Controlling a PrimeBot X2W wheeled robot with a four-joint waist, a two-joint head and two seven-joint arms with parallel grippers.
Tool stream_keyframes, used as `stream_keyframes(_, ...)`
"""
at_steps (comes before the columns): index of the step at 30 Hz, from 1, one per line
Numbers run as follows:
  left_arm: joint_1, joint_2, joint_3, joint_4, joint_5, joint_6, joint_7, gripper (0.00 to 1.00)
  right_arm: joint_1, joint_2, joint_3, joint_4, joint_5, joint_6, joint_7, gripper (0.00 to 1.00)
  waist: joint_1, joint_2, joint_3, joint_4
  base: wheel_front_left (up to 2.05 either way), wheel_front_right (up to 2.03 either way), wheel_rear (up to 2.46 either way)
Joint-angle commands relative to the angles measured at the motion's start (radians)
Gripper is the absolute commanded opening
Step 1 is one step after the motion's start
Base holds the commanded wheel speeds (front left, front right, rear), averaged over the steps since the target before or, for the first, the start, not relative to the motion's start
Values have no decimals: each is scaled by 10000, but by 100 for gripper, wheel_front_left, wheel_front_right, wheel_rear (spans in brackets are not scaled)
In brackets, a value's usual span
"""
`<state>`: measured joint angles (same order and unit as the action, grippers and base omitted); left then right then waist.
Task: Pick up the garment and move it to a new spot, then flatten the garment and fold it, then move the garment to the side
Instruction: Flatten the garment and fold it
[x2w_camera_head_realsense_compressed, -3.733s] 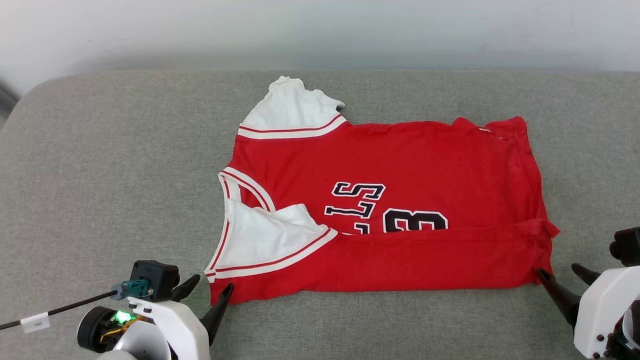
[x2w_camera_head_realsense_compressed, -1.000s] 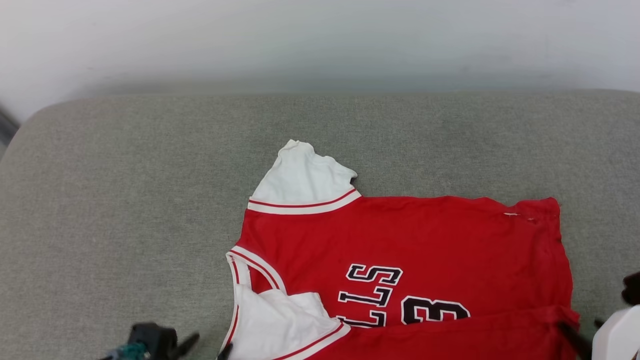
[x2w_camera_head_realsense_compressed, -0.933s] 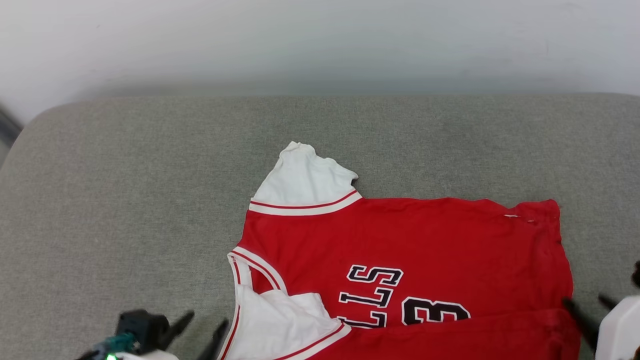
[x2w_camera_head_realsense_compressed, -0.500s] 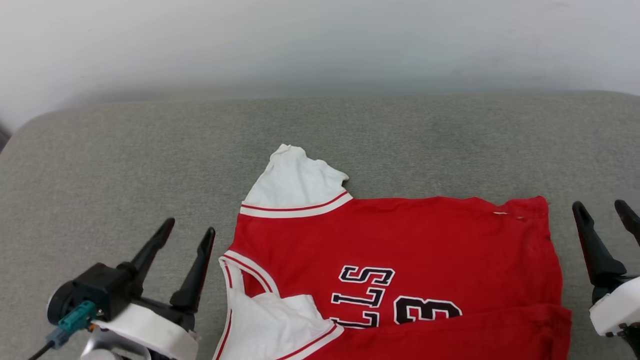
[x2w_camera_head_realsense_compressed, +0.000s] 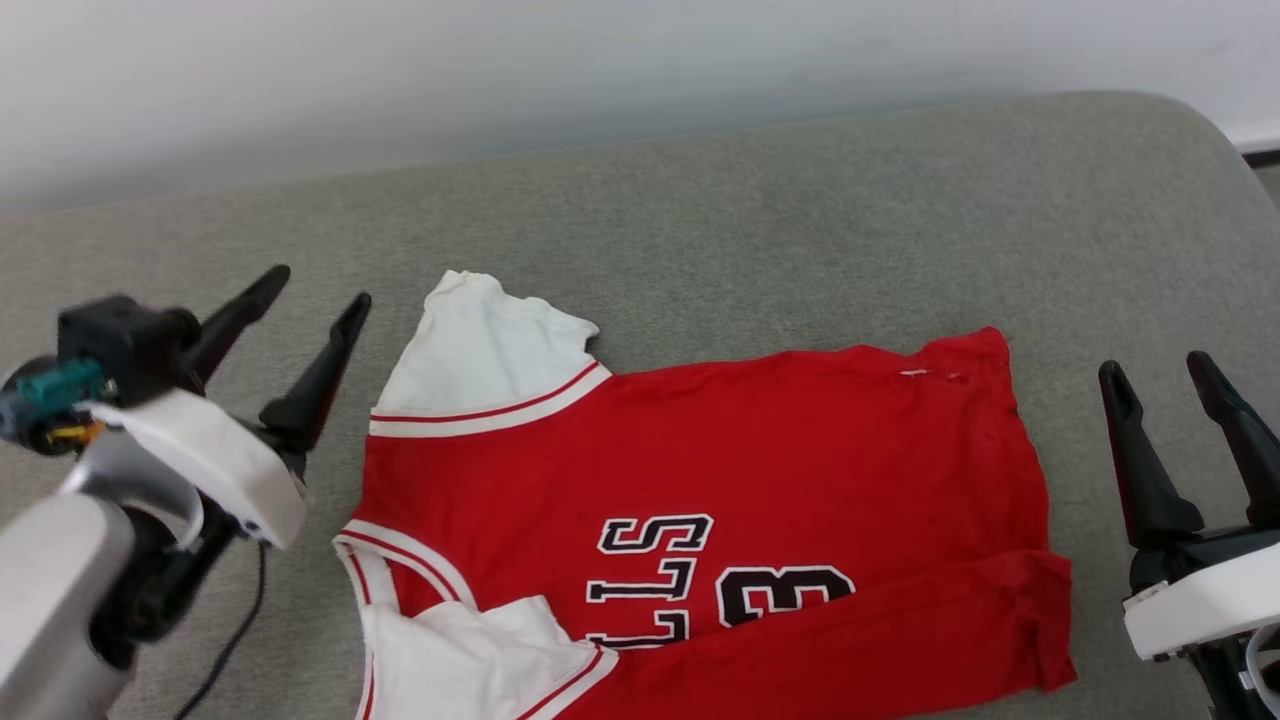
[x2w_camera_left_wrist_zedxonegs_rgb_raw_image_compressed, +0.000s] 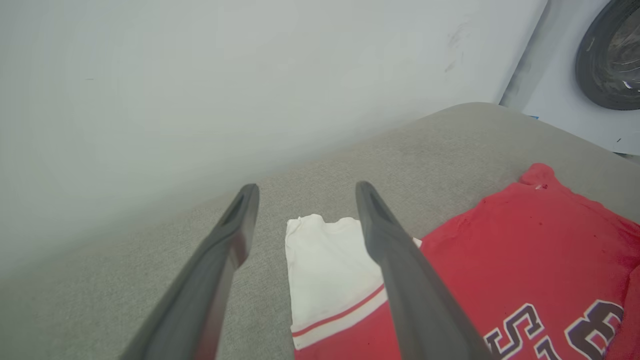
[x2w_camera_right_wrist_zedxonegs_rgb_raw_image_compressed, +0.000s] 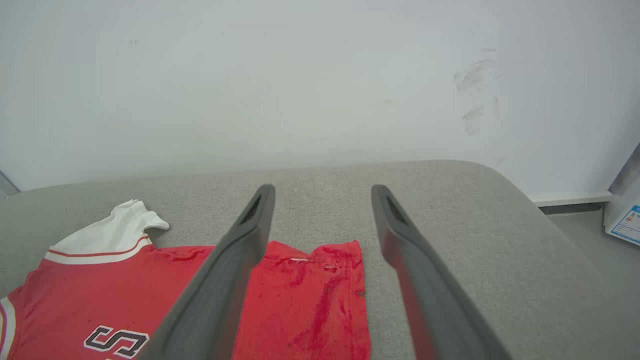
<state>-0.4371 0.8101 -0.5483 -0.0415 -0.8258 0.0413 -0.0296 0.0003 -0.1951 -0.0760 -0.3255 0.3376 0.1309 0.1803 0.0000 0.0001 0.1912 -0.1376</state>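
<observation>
The garment (x2w_camera_head_realsense_compressed: 760, 470), a red jersey with white striped-trim panels and black lettering, lies flat on the grey cushion (x2w_camera_head_realsense_compressed: 780, 220), its near long edge folded over the chest. My left gripper (x2w_camera_head_realsense_compressed: 318, 288) hovers open just left of the far white shoulder panel (x2w_camera_head_realsense_compressed: 480, 345), holding nothing. In the left wrist view that gripper (x2w_camera_left_wrist_zedxonegs_rgb_raw_image_compressed: 304, 189) frames the white panel (x2w_camera_left_wrist_zedxonegs_rgb_raw_image_compressed: 322, 260). My right gripper (x2w_camera_head_realsense_compressed: 1160, 372) stands open to the right of the hem, apart from the cloth. The right wrist view has my right gripper (x2w_camera_right_wrist_zedxonegs_rgb_raw_image_compressed: 322, 192) above the garment's (x2w_camera_right_wrist_zedxonegs_rgb_raw_image_compressed: 305, 295) far hem corner.
A pale wall (x2w_camera_head_realsense_compressed: 500, 70) runs behind the cushion. The cushion's rounded right end (x2w_camera_right_wrist_zedxonegs_rgb_raw_image_compressed: 505, 195) drops to the floor, where a white box (x2w_camera_right_wrist_zedxonegs_rgb_raw_image_compressed: 625, 220) stands. A dark round drum (x2w_camera_left_wrist_zedxonegs_rgb_raw_image_compressed: 610, 55) sits beyond the cushion in the left wrist view.
Both grippers rose from the garment's near edge and the left one also moved toward its far side, both open throughout. The head camera tilted and turned, shifting the whole picture.
</observation>
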Motion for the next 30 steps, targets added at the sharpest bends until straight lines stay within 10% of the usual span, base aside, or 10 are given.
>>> stream_keyframes(1, -345, 50, 15, 159, -158, -133, 266, 100, -145, 77, 40, -73, -1, -4, -62, 100, 0, -1, 509, -504, 0, 0, 0)
stream_keyframes(7, -2234, 620, -193, 1253, -970, -802, 3284, 100, -381, 236, 439, -135, -25, -4, -184, 100, 0, -1, 1318, -1410, 0, 0, 0)
stream_keyframes(15, -3650, 1129, -539, 2351, -2011, -620, 7079, 100, -577, 421, 995, 133, 21, -4, -512, 100, 0, -1, 2076, -2375, 0, 0, 0)
stream_keyframes(30, -4102, 1769, -848, 2865, -2026, -224, 8900, 100, -920, 522, 1406, 882, 292, -4, -1179, 100, 0, -1, 3090, -3212, 0, 0, 0)
